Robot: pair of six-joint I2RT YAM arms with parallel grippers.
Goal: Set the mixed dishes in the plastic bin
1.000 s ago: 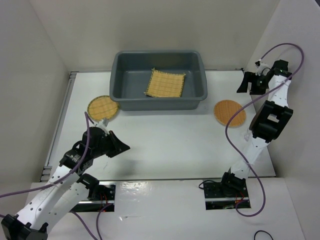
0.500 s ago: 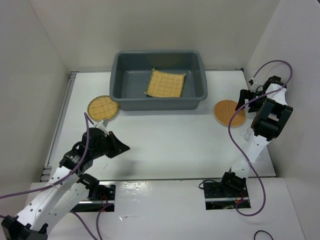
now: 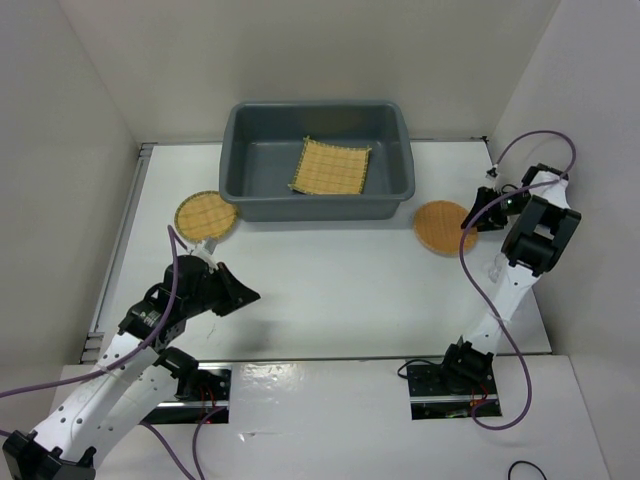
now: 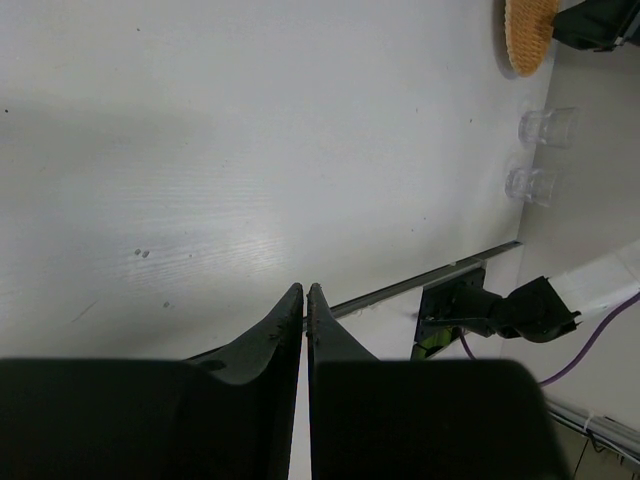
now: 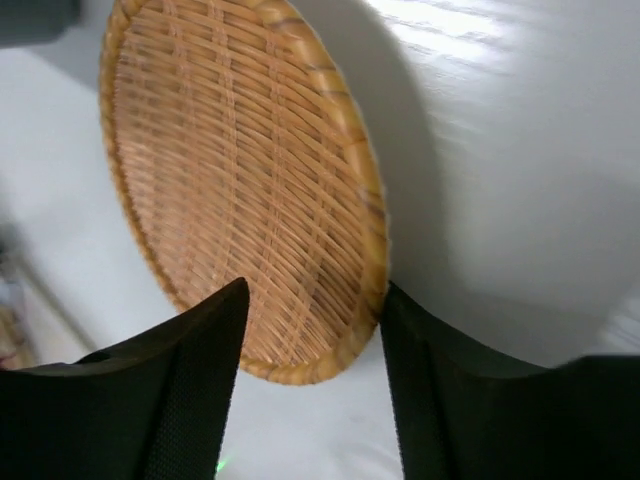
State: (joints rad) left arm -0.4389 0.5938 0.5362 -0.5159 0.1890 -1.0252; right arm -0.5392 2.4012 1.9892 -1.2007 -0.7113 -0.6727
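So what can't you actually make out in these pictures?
- Right wrist view: the fingers of the right claw cover the near rim of the orange-brown woven disc, so contact cannot be told.
- Left wrist view: that disc is cut off by the top edge, and the dark body of the shut left claw blocks the bottom.
- Top view: the two small glasses are too tiny and clear to pick out beside the right arm.

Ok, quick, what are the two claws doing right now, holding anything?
Left gripper: shut, holding nothing.
Right gripper: fingers on either side of the orange-brown woven disc at its rim; whether it grips it cannot be told.
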